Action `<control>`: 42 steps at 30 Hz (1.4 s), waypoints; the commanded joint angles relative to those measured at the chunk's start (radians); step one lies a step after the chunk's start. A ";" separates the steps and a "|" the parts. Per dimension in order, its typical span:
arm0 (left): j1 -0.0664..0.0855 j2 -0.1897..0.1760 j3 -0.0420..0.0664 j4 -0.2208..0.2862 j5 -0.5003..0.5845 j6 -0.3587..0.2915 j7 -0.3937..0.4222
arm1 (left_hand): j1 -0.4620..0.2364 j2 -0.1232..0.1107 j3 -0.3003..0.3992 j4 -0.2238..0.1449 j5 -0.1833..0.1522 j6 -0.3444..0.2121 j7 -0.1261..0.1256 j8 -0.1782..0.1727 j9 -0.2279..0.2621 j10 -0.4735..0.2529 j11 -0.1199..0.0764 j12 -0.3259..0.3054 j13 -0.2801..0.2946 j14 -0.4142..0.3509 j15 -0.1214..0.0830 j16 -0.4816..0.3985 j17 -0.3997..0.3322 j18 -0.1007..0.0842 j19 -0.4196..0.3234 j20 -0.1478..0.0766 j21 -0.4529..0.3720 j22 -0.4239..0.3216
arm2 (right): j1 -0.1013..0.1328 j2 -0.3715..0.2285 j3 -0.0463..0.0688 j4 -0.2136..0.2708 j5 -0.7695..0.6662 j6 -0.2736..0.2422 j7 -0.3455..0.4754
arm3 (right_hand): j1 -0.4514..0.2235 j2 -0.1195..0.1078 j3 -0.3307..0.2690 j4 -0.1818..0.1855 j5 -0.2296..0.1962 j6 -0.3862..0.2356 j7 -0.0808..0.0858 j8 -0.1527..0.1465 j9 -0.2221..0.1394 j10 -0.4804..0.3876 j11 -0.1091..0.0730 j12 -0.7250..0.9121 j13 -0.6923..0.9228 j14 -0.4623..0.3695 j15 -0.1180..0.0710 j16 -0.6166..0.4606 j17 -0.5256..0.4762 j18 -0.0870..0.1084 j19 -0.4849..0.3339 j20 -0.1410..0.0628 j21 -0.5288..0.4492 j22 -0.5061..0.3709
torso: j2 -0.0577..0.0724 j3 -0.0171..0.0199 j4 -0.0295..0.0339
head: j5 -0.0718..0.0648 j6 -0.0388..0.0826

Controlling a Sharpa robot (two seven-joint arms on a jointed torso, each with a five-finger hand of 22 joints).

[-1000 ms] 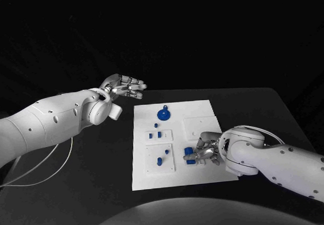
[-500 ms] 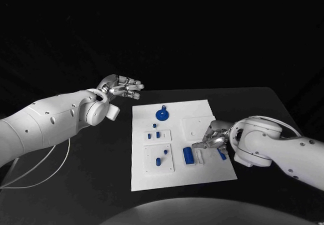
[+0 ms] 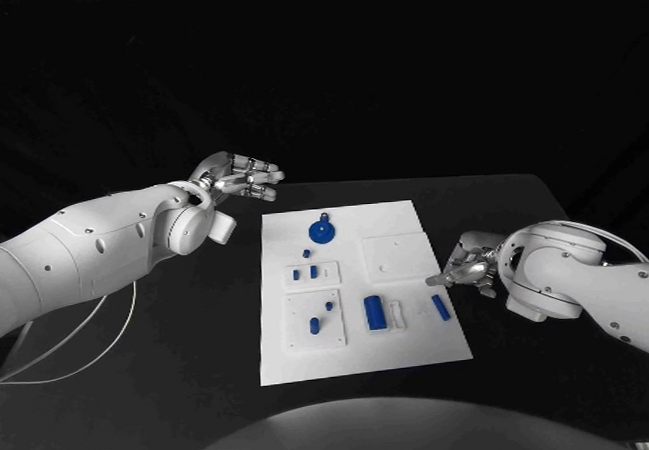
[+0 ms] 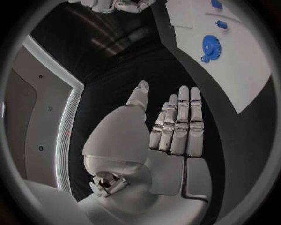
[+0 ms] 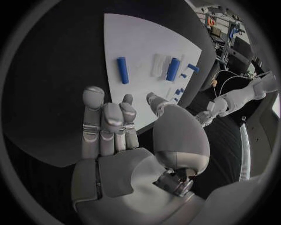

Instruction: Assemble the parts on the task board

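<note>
Withdrawn right robot hand [image 3: 468,267] leaves blue parts [image 3: 374,311] on task board [image 3: 396,222].

My rig's setting: a robotics lab; black-draped table [image 3: 157,362] and backdrop; cabled equipment rack [image 5: 225,28] at the room's edge.

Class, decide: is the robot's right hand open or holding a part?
Open. The right hand holds nothing, its fingers apart beside the task board; the blue parts lie on the board.
</note>
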 commanded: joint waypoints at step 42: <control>0.000 0.002 0.001 0.000 -0.003 0.010 0.002 | -0.009 -0.003 0.000 0.014 -0.005 -0.014 0.001 -0.005 -0.002 -0.005 0.001 0.006 0.001 -0.002 0.000 0.005 0.001 -0.010 0.007 0.003 0.007 -0.004 | -0.072 0.050 -0.064 -0.030 -0.146 0.096 0.020 | -0.062 0.078 0.286 -0.219 0.145 -0.019 -0.012 -0.004 -0.032 -0.008 -0.009 -0.001 -0.004 0.001 -0.002 0.008 -0.006 -0.023 0.043 -0.003 -0.010 0.016 | 0.000 -0.0011 0.0028 | 0.001 -0.005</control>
